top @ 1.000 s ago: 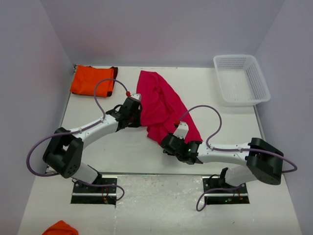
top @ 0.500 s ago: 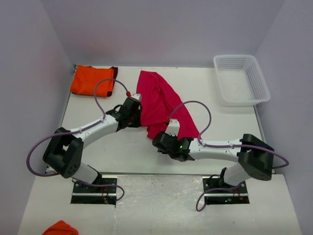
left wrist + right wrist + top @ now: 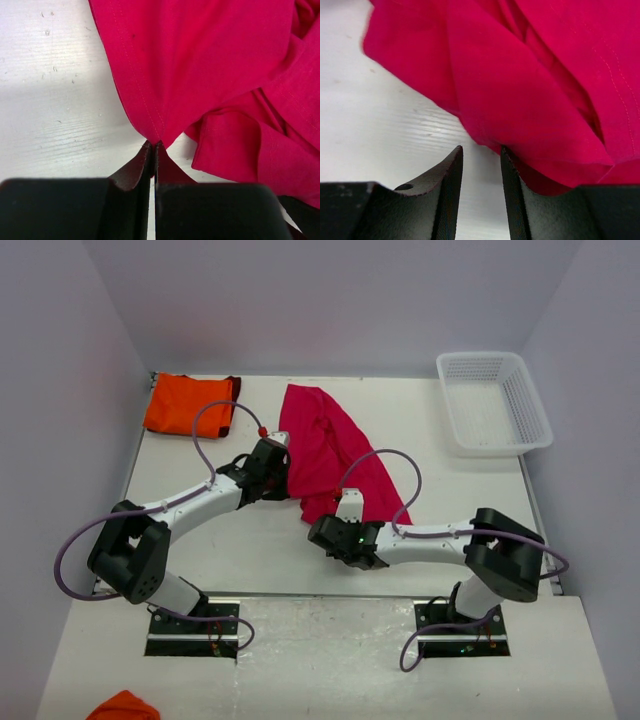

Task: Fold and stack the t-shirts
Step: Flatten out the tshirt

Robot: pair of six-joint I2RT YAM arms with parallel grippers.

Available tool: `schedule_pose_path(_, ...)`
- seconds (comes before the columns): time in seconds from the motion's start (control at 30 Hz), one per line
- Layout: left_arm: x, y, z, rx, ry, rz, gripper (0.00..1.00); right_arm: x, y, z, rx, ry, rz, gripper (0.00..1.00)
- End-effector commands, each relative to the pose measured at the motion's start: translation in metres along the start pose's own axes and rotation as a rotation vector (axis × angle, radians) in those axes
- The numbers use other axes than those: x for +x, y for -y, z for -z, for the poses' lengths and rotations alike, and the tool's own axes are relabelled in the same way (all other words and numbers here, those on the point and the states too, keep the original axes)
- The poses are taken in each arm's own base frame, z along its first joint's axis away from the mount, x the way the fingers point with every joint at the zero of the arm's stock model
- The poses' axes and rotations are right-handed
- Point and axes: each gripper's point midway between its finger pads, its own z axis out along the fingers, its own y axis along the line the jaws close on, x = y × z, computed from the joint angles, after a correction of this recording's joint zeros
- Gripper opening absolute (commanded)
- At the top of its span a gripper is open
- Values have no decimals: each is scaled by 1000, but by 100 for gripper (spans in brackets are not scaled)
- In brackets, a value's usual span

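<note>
The left pincer [image 3: 153, 146] was clenched on an edge of the crimson-pink t-shirt [image 3: 200, 65], likely to hold it for folding. The shirt lay crumpled mid-surface [image 3: 250, 530]. The right pincer [image 3: 481, 150] gaped empty at its near corner. The orange t-shirt [image 3: 185, 403] sat folded, far left.

Looks like a robotics lab test cell. Boxed in by bare lilac walls [image 3: 330, 300] beyond the left fingers [image 3: 135, 175] and right fingers [image 3: 447, 185] and out to either side. Fitted with a plain white table [image 3: 450, 490], metal base plates [image 3: 192, 625] bolted well behind the fingers, and purple cables [image 3: 215, 415] looping behind them. Stocked with props: a white lattice basket [image 3: 530, 405] well beyond and right of the right fingers, an orange t-shirt [image 3: 185, 403] well beyond and left of the left fingers.
</note>
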Motion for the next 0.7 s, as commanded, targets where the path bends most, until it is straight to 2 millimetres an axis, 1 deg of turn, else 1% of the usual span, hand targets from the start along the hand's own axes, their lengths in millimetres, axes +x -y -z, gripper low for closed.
schedule_pose_path(0.0,-9,7,6,37,44,-24,0,-2,10,-6,77,7,74,38)
schedule_pose_path(0.03,-10,7,7,38,49,-23,0,-4,15,-7,106,18,92,38)
schedule_pose_path(0.07,-11,8,7,40,49,-25,0,-1,21,-10,140,7,123,38)
schedule_pose_path(0.13,-10,8,8,40,48,-23,0,-7,23,-11,164,27,141,38)
schedule_pose_path(0.3,-10,9,6,44,44,-24,0,-14,28,-12,175,26,138,38)
schedule_pose_path(0.53,-11,10,6,49,43,-25,0,-25,21,-14,160,46,154,37)
schedule_pose_path(0.67,-11,9,6,46,43,-24,0,-35,12,-11,139,64,162,37)
